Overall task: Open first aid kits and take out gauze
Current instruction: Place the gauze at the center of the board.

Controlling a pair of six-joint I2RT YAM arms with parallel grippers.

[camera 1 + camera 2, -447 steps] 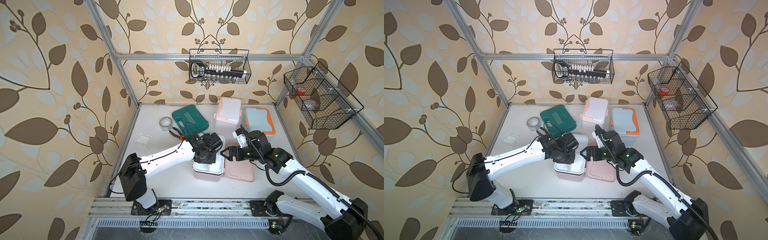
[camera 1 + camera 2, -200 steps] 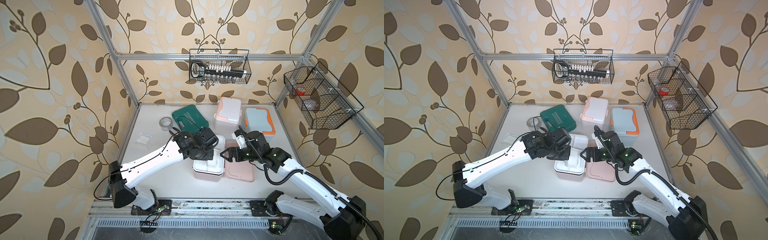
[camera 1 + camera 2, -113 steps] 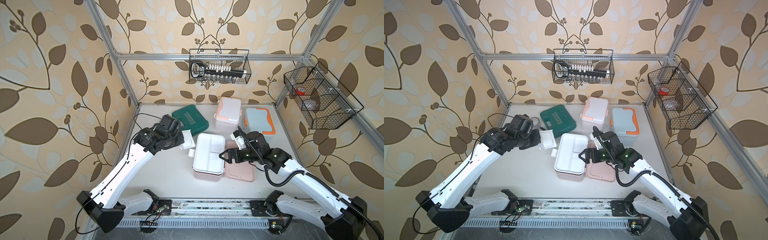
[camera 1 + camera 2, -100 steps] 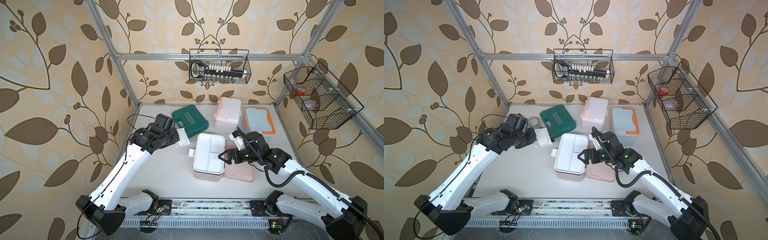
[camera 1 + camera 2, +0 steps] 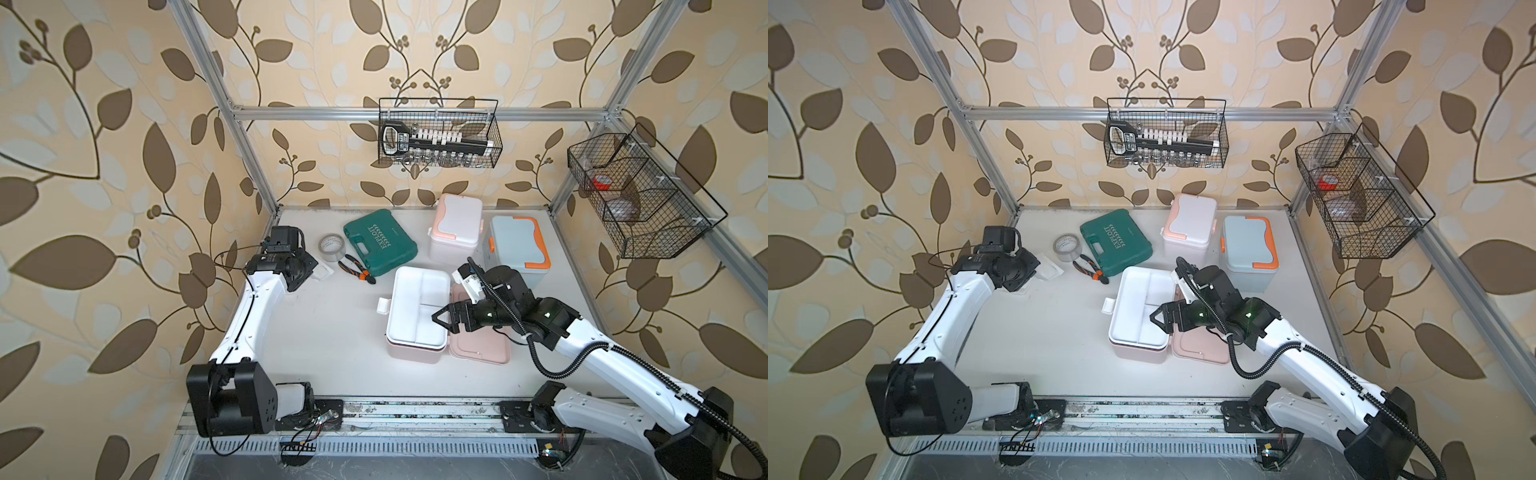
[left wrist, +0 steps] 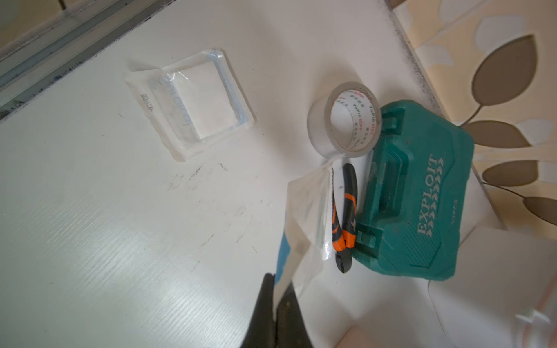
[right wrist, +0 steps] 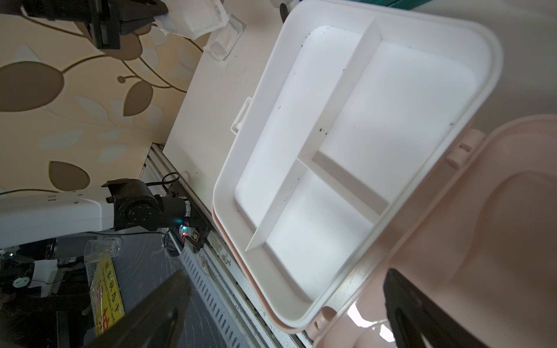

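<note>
Drop-off step, I'd say: the left gripper [image 6: 278, 289], clamped on a clear plastic gauze packet [image 6: 304, 217], hangs at ten o'clock over the table [image 5: 332, 332], near another packet [image 6: 193, 102] lying flat. Right gripper [image 5: 442, 322] gapes empty over the open dusty-pink plastic kit [image 5: 411, 353]. Next: let go, then open the shut white-and-peach kit [image 5: 455, 220].

White "EXPLOIT" lettering on green case [image 6: 422, 211], red print inside tape roll [image 6: 316, 126] illegible

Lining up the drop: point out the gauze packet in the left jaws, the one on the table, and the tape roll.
held gauze packet [image 6: 304, 217]: left wrist view, clear film.
table gauze packet [image 6: 208, 102]: left wrist view, white pad.
tape roll [image 6: 366, 120]: left wrist view, printed inner wall.
</note>
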